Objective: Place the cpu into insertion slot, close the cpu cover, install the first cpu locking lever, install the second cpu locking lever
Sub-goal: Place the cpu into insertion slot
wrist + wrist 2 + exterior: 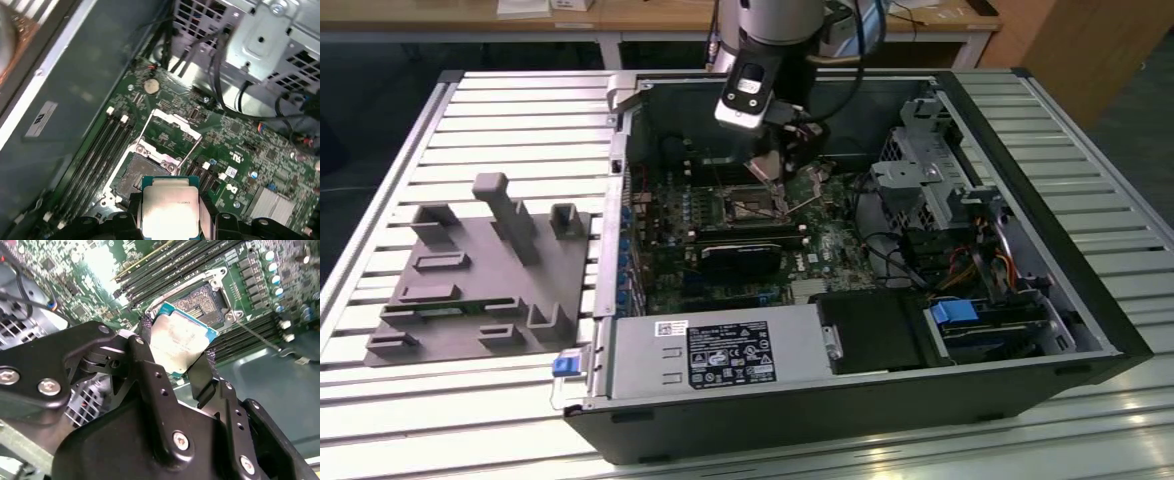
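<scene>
My gripper (769, 168) reaches down into the open computer case (1067, 290) and is shut on the cpu (182, 335), a square chip with a silver-grey top pinched by its edges between two black fingers (146, 357). In both wrist views the cpu (170, 206) hangs tilted a little above the insertion slot (136, 175), whose dark centre lies bare. The slot (204, 299) is partly hidden behind the chip. The cpu cover (172, 129), a thin silver frame, stands swung open on the slot's right side in the exterior view. A thin locking lever rod (256, 335) sticks out beside the slot.
Long black memory slots (175, 267) run beside the socket. A black heatsink block (740, 256), a power supply (707, 355), a metal drive cage (927, 175) and loose cables (894, 255) crowd the case. A grey fixture (480, 260) sits on the slatted table at the exterior view's left.
</scene>
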Tool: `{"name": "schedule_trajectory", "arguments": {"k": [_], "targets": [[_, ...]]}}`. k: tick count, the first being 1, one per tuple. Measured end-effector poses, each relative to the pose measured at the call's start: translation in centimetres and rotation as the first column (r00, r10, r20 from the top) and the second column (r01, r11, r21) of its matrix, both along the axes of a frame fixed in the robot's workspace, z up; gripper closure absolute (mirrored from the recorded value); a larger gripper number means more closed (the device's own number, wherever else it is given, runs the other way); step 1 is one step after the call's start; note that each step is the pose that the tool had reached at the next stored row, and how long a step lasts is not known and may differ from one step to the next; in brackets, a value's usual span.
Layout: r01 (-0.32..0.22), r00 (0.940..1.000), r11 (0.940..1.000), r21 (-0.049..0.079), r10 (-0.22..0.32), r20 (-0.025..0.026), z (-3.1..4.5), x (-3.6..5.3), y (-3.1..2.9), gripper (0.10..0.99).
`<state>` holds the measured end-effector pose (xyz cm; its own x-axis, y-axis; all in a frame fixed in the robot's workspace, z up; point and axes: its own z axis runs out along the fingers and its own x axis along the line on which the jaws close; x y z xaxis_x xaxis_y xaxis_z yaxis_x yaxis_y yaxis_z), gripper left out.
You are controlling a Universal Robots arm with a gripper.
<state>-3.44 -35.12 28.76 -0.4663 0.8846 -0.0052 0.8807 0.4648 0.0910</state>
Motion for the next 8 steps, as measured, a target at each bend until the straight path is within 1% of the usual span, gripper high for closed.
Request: {"name": "schedule_trajectory", "arguments": {"k": [2, 4, 6, 8], "targets": [[0.036, 0.9994, 0.9994, 0.0, -0.036, 0.0, -0.07, 0.0, 0.0, 0.549], [0.072, 0.9974, 0.9974, 0.0, -0.072, 0.0, -0.14, 0.0, 0.0, 0.549], [0.108, 0.9942, 0.9942, 0.0, -0.108, 0.0, -0.22, 0.0, 0.0, 0.549], [0.144, 0.9895, 0.9895, 0.0, -0.144, 0.0, -0.3, 0.0, 0.0, 0.549]]}}
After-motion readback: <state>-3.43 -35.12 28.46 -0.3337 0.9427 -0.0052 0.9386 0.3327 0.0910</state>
